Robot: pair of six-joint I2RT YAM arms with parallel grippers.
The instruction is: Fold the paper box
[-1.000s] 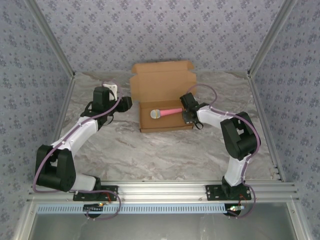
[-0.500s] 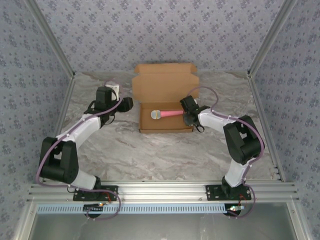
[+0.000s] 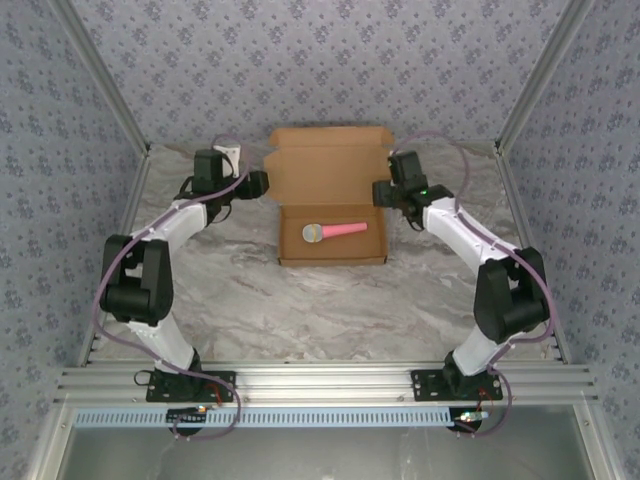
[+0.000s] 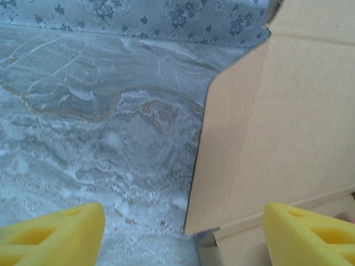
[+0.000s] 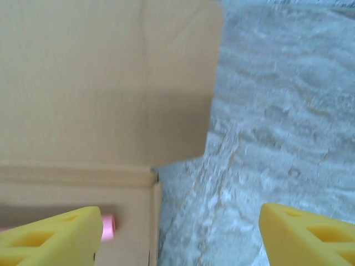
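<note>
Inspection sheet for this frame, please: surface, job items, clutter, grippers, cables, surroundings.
Surface: marble-patterned table, no spills seen.
Job's things: paper box open, lid standing at the back, tray in front, side flaps unfolded.
Clutter: pink stick with a pale round head lying inside the tray.
Grippers: left gripper open beside the lid's left flap; right gripper open beside the right flap; neither holds anything.
Cables: purple cables looped along both arms, off the box.
Surroundings: floral-patterned walls; aluminium rail at the near edge.
</note>
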